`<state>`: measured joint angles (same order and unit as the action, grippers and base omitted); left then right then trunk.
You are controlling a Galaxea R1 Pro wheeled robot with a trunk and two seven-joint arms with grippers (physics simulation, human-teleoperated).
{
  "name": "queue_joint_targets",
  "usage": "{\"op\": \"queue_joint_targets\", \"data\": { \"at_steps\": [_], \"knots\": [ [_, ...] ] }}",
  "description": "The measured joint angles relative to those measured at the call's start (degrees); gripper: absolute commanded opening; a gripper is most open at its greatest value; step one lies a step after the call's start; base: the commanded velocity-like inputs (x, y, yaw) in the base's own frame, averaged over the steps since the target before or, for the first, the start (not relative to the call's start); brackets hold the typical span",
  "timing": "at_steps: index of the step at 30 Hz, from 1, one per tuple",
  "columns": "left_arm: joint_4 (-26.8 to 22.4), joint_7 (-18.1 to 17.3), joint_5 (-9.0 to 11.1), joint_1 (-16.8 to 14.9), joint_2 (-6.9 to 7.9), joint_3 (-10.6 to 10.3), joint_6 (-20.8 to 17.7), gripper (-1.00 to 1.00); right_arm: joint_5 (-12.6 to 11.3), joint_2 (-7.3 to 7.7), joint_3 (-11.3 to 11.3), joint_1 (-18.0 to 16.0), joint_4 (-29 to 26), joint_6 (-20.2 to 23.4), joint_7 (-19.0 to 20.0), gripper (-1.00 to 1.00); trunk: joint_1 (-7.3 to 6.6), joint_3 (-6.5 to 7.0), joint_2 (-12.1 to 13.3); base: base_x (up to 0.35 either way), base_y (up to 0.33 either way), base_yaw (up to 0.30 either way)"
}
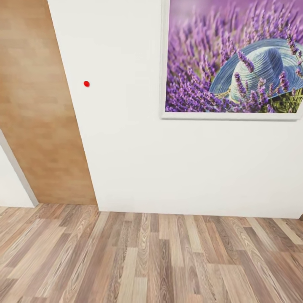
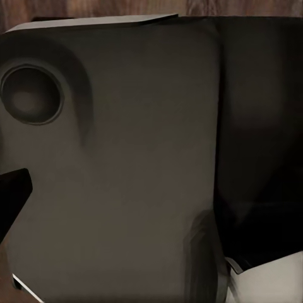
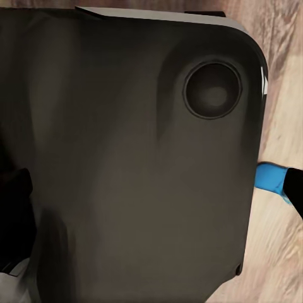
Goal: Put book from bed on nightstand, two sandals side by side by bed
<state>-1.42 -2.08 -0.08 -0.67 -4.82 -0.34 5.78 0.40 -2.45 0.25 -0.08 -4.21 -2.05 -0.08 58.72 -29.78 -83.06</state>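
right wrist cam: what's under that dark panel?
Wood-plank floor shows past the dark panel, and a bright blue piece, possibly a sandal, pokes out at its edge. The rest of it and the floor beneath are covered.

wood-plank floor with a blue sandal.

Head view is bright and evenly lit, no hard shadows on the white wall, and the lavender picture looks sharp. Verticals lean outward near the left edge, so there's some wide-angle warp. Both wrist views are dim and soft, mostly a dark panel with smudgy shadows.
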Motion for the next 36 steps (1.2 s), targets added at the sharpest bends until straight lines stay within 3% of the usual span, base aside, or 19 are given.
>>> {"op": "queue_joint_targets", "data": {
  "at_steps": [36],
  "knots": [
    [-0.04,0.0,0.0,0.0,-0.02,0.01,0.0,1.0,0.0,-0.01,0.06,0.0,0.0,0.0,0.0,1.0,-0.01,0.0,0.0,0.184,-0.001,0.0]
  ]
}}
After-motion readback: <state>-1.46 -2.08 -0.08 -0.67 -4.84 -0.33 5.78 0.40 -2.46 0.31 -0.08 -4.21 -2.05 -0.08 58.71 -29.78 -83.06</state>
